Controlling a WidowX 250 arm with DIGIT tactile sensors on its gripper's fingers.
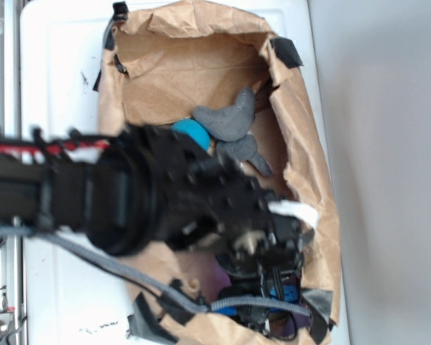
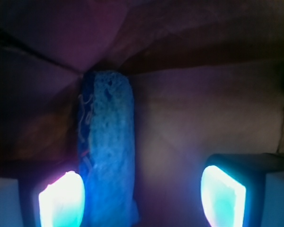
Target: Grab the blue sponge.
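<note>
The blue sponge (image 2: 108,146) stands on its narrow edge on the brown paper floor, running away from the camera in the wrist view. It lies between my fingers, right beside the glowing left pad (image 2: 61,198). The right pad (image 2: 222,196) stands well apart from it, with bare paper in the gap. My gripper (image 2: 142,198) is open. In the exterior view the gripper (image 1: 273,305) reaches down into the near end of the paper-lined box, and only small patches of the blue sponge (image 1: 289,293) show behind its dark parts.
The box's crumpled brown paper walls (image 1: 309,165) rise all round the gripper. A fuzzy teal ball (image 1: 192,133) and two grey plush shapes (image 1: 230,118) lie at the far end. A grey cable (image 1: 129,269) trails along the arm.
</note>
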